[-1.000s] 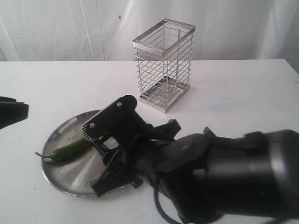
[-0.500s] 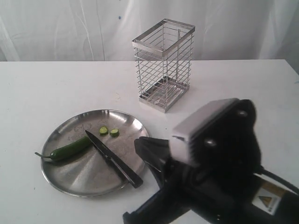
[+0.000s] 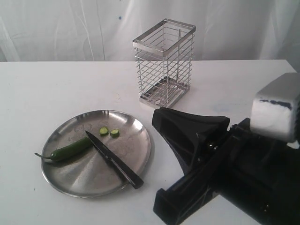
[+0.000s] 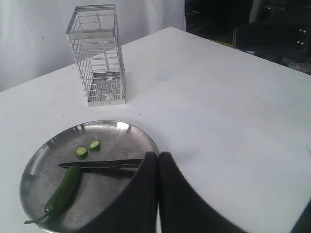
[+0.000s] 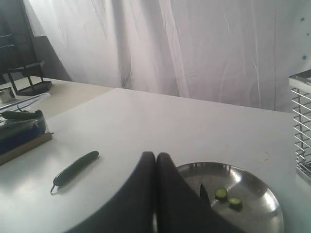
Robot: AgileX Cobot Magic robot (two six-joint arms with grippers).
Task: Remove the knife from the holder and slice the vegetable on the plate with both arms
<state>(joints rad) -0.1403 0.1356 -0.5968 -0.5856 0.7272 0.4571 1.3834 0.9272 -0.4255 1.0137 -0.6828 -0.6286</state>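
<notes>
The right gripper (image 5: pixel 156 160) has its two black fingers pressed flat together with nothing between them, and the right arm (image 3: pixel 225 173) fills the lower right of the exterior view, well off the plate's right side, with a small grey box (image 3: pixel 276 110) on its upper part. Just beyond the right fingertips in the right wrist view lies the plate (image 5: pixel 262 194), with the knife's tip and two round green slices (image 5: pixel 227 198) showing on it. The left gripper (image 4: pixel 157 156) is likewise closed, its fingers meeting along one seam and holding nothing; its tips sit over the right rim of the plate (image 4: pixel 141 133) in the left wrist view, just beside the handle end of the knife (image 4: pixel 99 165). The knife lies flat on the plate, free of both grippers, its point aimed toward the vegetable (image 3: pixel 70 150), which rests on the left part of the plate (image 3: pixel 140 154) with its thin stem reaching past the rim. In the exterior view the blade's tip touches or nearly touches the pepper's cut end, and the two slices lie just beyond the blade. The holder (image 3: pixel 164 63) stands upright on the white table (image 3: pixel 234 89) behind the plate, well apart from both grippers. A second green chili (image 5: pixel 75 170) lies on the table in the right wrist view, apart from the plate.
</notes>
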